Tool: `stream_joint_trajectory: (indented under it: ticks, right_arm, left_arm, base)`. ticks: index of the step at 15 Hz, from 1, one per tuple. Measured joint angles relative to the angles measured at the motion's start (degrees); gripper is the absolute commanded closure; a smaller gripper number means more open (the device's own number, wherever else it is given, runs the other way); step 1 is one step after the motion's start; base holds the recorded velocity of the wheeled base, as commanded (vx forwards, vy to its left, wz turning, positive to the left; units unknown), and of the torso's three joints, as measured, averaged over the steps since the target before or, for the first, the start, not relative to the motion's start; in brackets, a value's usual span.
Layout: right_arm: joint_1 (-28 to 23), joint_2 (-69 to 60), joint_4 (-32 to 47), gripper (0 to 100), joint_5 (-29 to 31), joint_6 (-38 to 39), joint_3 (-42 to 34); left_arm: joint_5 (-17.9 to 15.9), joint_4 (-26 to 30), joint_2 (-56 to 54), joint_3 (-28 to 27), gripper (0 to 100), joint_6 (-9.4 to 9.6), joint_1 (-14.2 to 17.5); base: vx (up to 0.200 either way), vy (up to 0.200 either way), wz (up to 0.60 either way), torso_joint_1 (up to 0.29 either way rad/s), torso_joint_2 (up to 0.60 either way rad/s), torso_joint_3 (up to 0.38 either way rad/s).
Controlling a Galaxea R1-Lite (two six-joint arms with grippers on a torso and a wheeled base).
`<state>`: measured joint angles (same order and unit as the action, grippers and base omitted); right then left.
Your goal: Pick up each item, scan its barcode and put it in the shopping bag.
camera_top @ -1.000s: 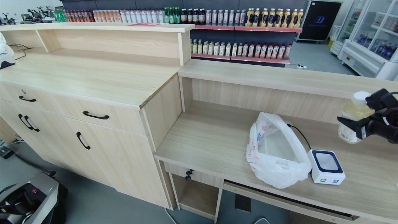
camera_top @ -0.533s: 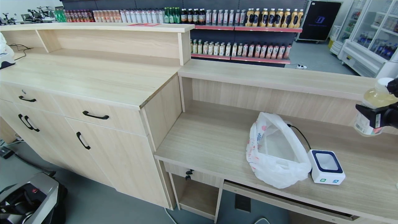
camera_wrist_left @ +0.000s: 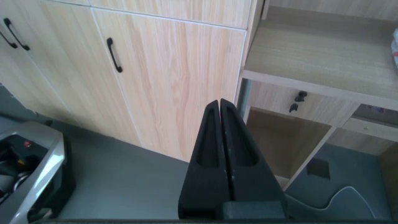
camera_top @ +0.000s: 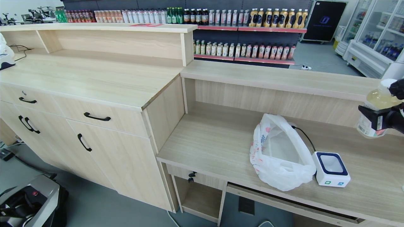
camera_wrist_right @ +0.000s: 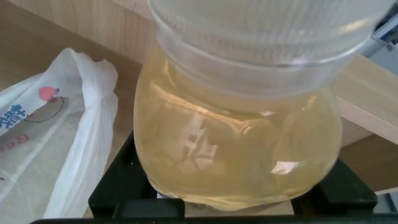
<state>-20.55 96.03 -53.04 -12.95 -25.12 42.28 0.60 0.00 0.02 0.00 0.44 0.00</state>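
Observation:
My right gripper (camera_top: pixel 380 121) is shut on a bottle of pale yellow drink (camera_top: pixel 375 108) with a white cap, held upright in the air at the far right, above the lower counter (camera_top: pixel 214 142). The bottle's label with a barcode shows at its lower part. Up close in the right wrist view, the bottle (camera_wrist_right: pixel 239 134) sits between the black fingers. A white shopping bag (camera_top: pixel 279 153) lies open on the counter, and right beside it stands a small white barcode scanner (camera_top: pixel 332 169) with a dark-framed window. My left gripper (camera_wrist_left: pixel 222 140) is shut and empty, held in the air before the cabinets.
A black cable (camera_top: pixel 304 135) runs from the scanner behind the bag. A raised ledge (camera_top: pixel 277 78) backs the lower counter. A taller counter with drawers (camera_top: pixel 94 91) stands to the left. Shelves of bottles (camera_top: pixel 240 19) line the far wall.
The right gripper carried the bottle up and to the right over the first half second, then shifted it very slightly back left. The bag and scanner kept still; the left gripper moved a little.

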Motion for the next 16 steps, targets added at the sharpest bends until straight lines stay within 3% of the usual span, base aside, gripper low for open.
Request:
stream_joint_trajectory:
  ticks: [3, 9, 16]
  right_arm:
    - [2.26, 1.79, -5.39, 100, 4.3, 2.41, -0.33]
    - [7.05, 10.75, -5.25, 100, 4.02, 10.74, 0.11]
    - [7.63, 23.76, -7.67, 100, 4.33, 11.42, 1.68]
  left_arm:
    - [0.0, 0.02, 0.0, 0.0, 100, 0.0, -0.05]
    - [0.0, 0.0, 0.0, -0.02, 100, 0.0, 0.0]
    - [0.0, 0.0, 0.0, 0.0, 100, 0.0, 0.0]
  base:
    - [0.0, 0.0, 0.6, -0.004, 0.0, 0.006]
    - [0.0, 0.0, 0.0, 0.0, 0.0, 0.0]
    - [0.0, 0.0, 0.0, 0.0, 0.0, 0.0]
